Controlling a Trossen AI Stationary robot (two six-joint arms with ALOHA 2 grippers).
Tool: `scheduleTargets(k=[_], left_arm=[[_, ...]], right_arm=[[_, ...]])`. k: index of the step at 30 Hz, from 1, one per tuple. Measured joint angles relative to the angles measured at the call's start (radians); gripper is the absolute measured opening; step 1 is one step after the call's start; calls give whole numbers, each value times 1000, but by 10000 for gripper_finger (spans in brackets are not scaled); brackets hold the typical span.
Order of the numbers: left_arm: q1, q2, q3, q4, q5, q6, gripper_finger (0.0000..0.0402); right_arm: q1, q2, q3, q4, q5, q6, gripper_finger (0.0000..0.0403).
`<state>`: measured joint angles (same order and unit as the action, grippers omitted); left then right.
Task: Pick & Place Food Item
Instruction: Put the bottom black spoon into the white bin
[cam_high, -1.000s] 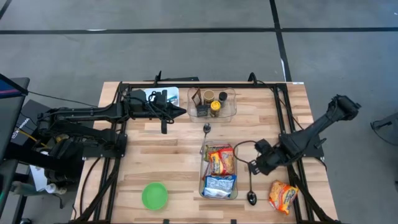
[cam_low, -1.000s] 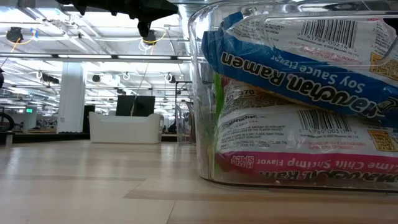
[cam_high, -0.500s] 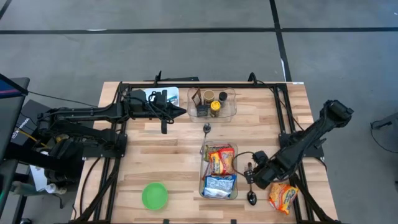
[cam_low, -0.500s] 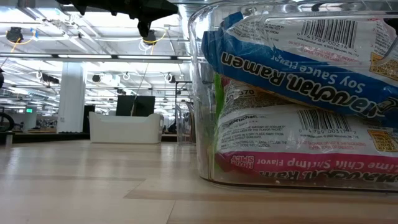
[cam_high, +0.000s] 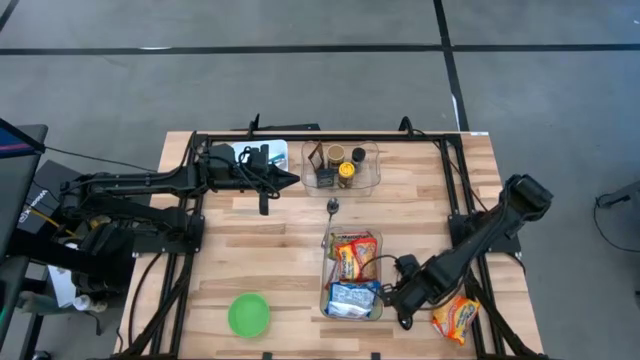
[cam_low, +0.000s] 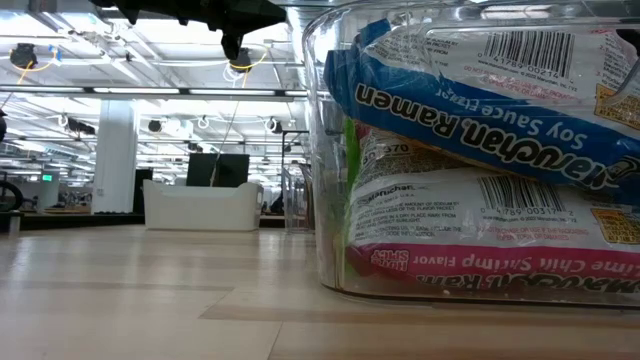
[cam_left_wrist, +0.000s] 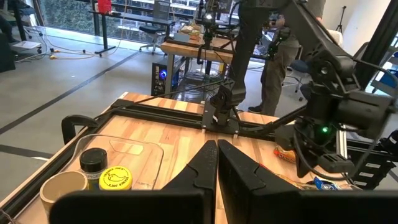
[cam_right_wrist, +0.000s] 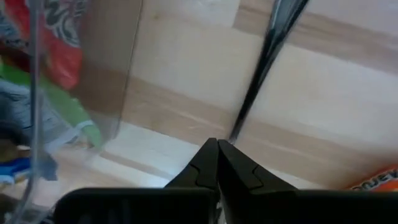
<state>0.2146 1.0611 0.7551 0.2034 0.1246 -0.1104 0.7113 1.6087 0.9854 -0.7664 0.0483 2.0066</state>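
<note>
1. Over at the upper left of the high view, the left tool (cam_high: 291, 179) waits above the surface (cam_high: 270, 250), its two fingers pressed together and holding nothing.
2. Low in the left half sits a green bowl (cam_high: 249, 314), well apart from everything else.
3. At upper centre, a small clear tray (cam_high: 372, 181) holds jars, just beside the left tool's tip.
4. In the lower centre, a clear bin (cam_high: 324, 290) already holds several ramen packets (cam_high: 355, 260).
5. Just right of that bin's lower end, the right tool (cam_high: 396, 300) is low to the surface; its fingers meet at the tips and grip nothing.
6. In the right wrist view a dark spoon handle (cam_right_wrist: 267, 53) lies directly ahead of those closed fingers.
7. At the lower right, the loose orange ramen packet (cam_high: 455, 316) lies on the surface, just beside the right arm and not held.
8. Risks, as I judge them: the closed fingers could skate over the packet rather than grasp it; the arm could nudge the spoon or knock the bin wall; a slippery wrapper may slide away.
</note>
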Motion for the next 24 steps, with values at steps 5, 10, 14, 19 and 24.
scheduleTargets(k=[5,10,14,19,24], left_arm=[[0,0,0,0,0,0,8],[0,0,0,1,0,0,8],[0,0,0,4,0,0,8],[0,0,0,13,0,0,8],[0,0,0,17,0,0,8]], right_arm=[[0,90,106,-123,-27,11,0],[0,151,159,-169,-51,19,0],[0,172,161,-164,-89,20,0],[0,171,161,-173,-100,14,0],[0,160,160,-201,-73,12,0]])
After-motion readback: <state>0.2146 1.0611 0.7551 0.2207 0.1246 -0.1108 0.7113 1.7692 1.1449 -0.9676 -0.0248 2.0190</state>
